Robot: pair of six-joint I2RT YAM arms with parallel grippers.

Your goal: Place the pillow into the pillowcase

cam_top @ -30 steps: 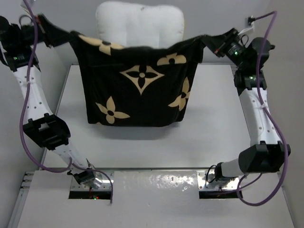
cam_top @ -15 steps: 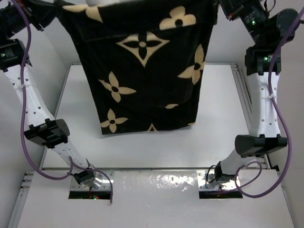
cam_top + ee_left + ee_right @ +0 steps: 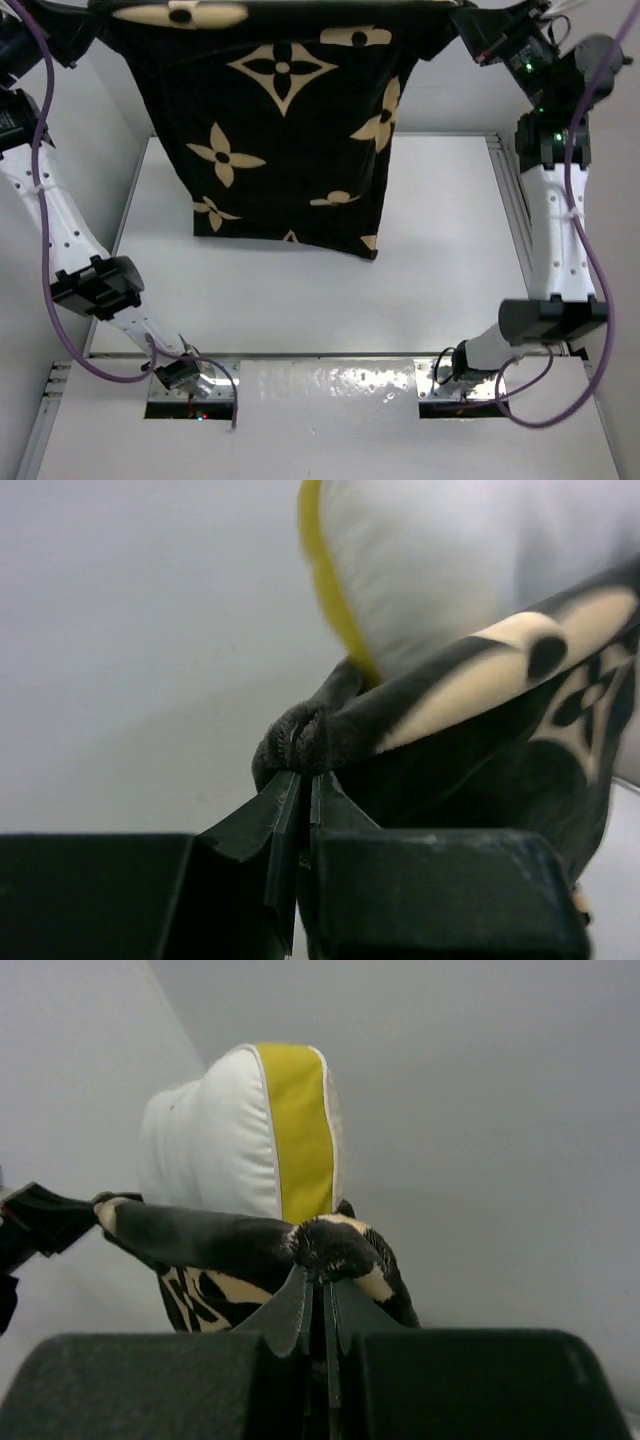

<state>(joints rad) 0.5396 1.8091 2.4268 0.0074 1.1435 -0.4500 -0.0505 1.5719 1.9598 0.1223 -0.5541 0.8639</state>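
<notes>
The black pillowcase [image 3: 290, 130] with tan flower motifs hangs high above the table, stretched between both arms. My left gripper [image 3: 305, 772] is shut on a bunched corner of the pillowcase [image 3: 300, 735]. The right gripper [image 3: 325, 1282] is shut on the other top corner of the pillowcase [image 3: 335, 1245]. In the top view the left gripper [image 3: 92, 22] and right gripper [image 3: 462, 28] sit at the case's upper corners. The cream-white pillow [image 3: 225, 1135] with its yellow edge stands out of the case's mouth in the right wrist view. The left wrist view shows the pillow [image 3: 450, 560] too. From above the pillow is hidden.
The white table [image 3: 440, 260] lies below the hanging case, whose lower hem [image 3: 290, 240] sags lowest at its right corner. Both arm bases [image 3: 190, 380] are bolted at the near edge. Purple cables [image 3: 45, 250] loop beside each arm.
Both arms have lifted the pillowcase higher and nearer the camera. The pillow top seen above the case a second ago is no longer visible from above. Both grips stay shut.
</notes>
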